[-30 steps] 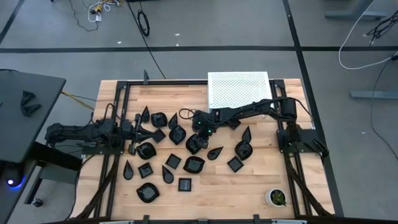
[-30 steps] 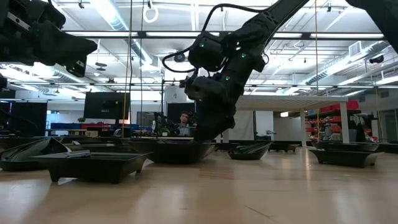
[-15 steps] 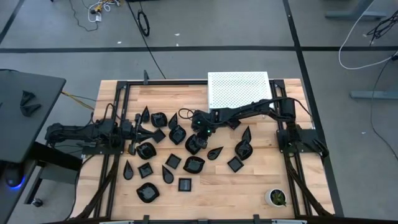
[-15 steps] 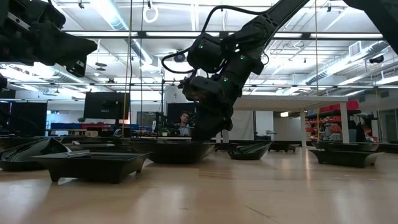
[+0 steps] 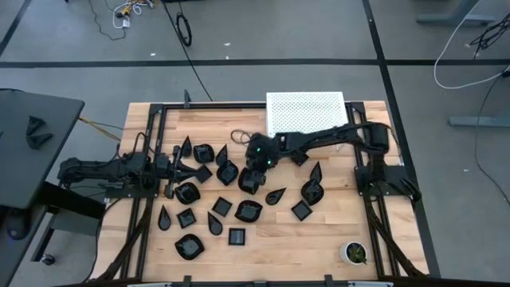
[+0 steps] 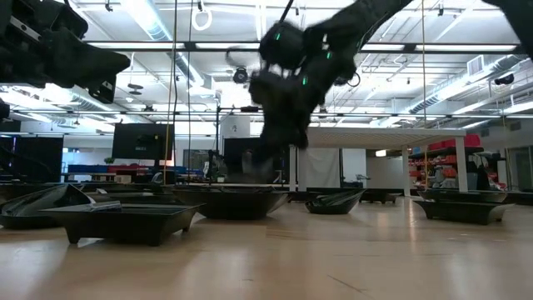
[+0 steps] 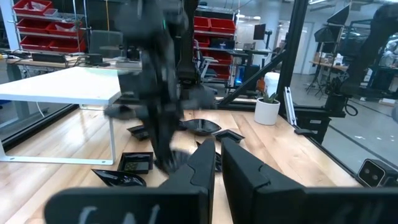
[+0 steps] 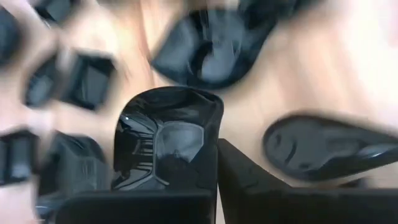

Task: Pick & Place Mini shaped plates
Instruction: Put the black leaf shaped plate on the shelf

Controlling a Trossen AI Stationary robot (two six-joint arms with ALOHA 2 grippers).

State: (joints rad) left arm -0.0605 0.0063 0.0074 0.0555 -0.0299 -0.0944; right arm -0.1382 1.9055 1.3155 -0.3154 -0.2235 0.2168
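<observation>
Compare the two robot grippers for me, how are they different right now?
The right gripper is shut on a glossy black plate over the middle of the table; the left gripper holds nothing. The right gripper reaches out among the scattered plates, while the left gripper waits near the table's left edge. Both are dark two-finger grippers with their fingers close together.

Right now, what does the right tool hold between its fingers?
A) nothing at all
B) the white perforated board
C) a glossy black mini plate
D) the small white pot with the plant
C: in the right wrist view the right tool is shut on the rim of a glossy black mini plate, the table behind it blurred by motion.
</observation>
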